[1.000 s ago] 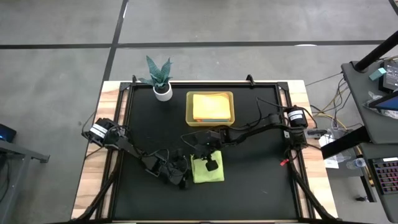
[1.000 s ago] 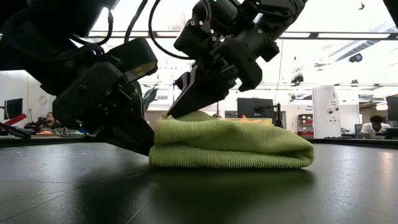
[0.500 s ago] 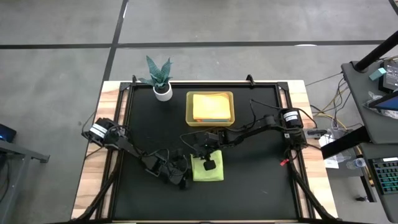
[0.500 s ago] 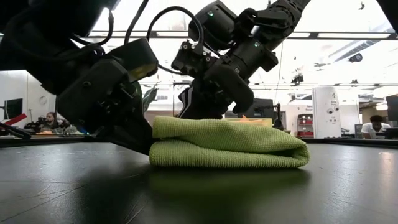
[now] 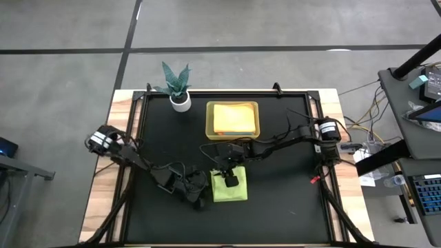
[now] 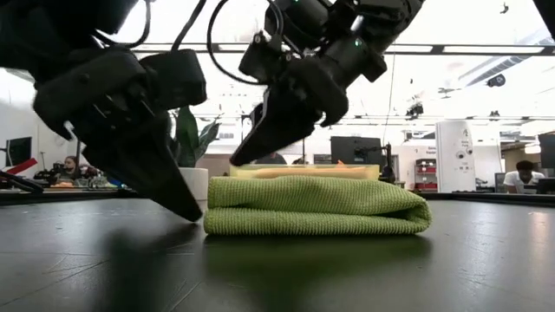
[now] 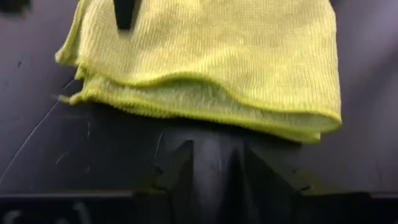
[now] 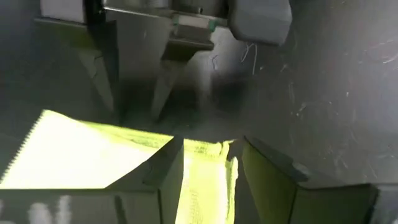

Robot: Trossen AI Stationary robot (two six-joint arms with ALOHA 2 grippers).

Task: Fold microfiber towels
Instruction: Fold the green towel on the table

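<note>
The black bench [image 5: 289, 207] lies under both my arms, its mat framed by pale wood. Toward the far edge, near the middle, stands the translucent yellow bin [image 5: 233, 120] with orange-yellow towels [image 5: 233, 117] stacked inside it. At the far left corner is a small potted plant [image 5: 177, 85] in a white pot.

Near the centre of the bench, a little toward the near edge, lies the lime green towel [image 6: 316, 207], folded into a thick flat pad with its rounded fold on one side and its layered edges on the other.

My right claw [image 6: 245, 154] hangs just above the towel's far side, tilted down, its fingers a little apart and holding nothing; from its wrist the green cloth [image 8: 81, 162] shows between and below them. My left claw [image 6: 186, 208] sits on the mat just beside the towel's left edge, tips down at the bench, fingers narrowly parted and empty, clear of the layered cloth edge [image 7: 205, 106]
</note>
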